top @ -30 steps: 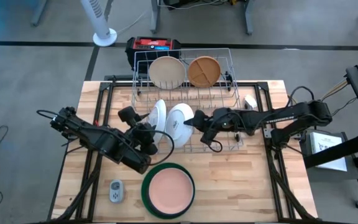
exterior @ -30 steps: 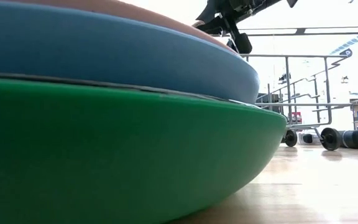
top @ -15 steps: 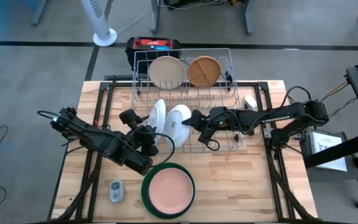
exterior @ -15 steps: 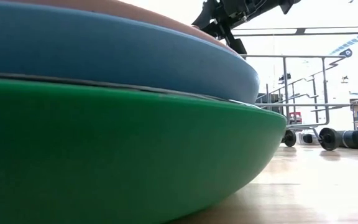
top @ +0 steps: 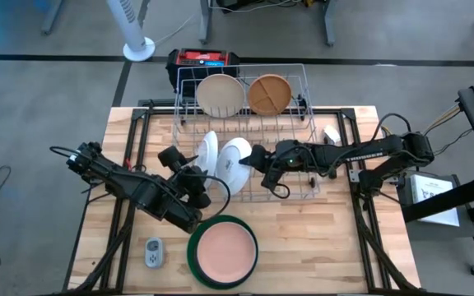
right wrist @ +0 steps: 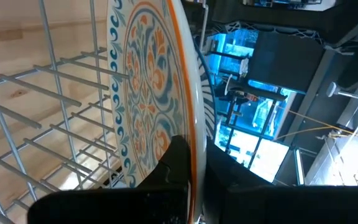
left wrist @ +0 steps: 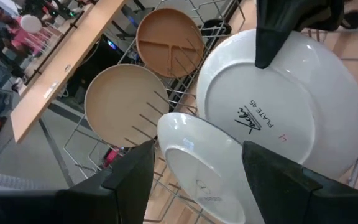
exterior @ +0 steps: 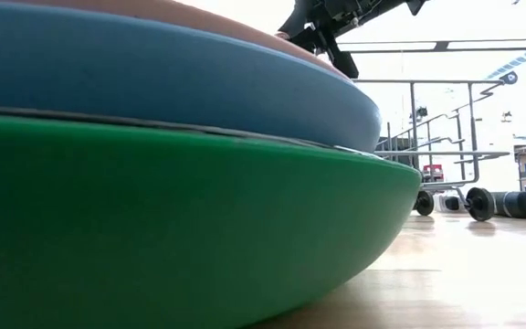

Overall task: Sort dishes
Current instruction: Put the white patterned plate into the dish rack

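Right claw (top: 254,158) has crept leftward at frame centre and now pinches the rim of the patterned plate (top: 237,162) standing in the wire rack (top: 303,90). I judge lifting comes next; left claw (top: 206,182) hovers spread beside the neighbouring white plate (top: 210,151).

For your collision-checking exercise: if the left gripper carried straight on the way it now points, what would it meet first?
Most likely the smaller white plate standing in the wire rack: it sits directly ahead between the left gripper's open fingers. Depth is unclear.
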Motion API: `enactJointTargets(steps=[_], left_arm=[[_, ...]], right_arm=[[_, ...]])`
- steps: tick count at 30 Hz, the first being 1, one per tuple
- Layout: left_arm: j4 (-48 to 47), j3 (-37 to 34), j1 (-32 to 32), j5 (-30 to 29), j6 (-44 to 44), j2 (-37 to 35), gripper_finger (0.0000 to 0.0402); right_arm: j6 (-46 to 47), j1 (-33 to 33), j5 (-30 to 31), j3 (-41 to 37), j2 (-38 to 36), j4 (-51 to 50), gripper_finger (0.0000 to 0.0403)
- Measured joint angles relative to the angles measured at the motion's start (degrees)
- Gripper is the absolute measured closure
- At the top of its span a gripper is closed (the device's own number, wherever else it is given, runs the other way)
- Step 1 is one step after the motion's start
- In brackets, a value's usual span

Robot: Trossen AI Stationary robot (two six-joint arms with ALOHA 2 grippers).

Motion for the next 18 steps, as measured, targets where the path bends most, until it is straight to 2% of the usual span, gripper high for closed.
enactJointTargets(steps=[18], left_arm=[[0.27,0.00,0.00,1.03,-2.37,0.00,0.0171]], right_arm=[[-2.24,0.08,-0.30,3.15,-0.04,-0.76,0.0403]])
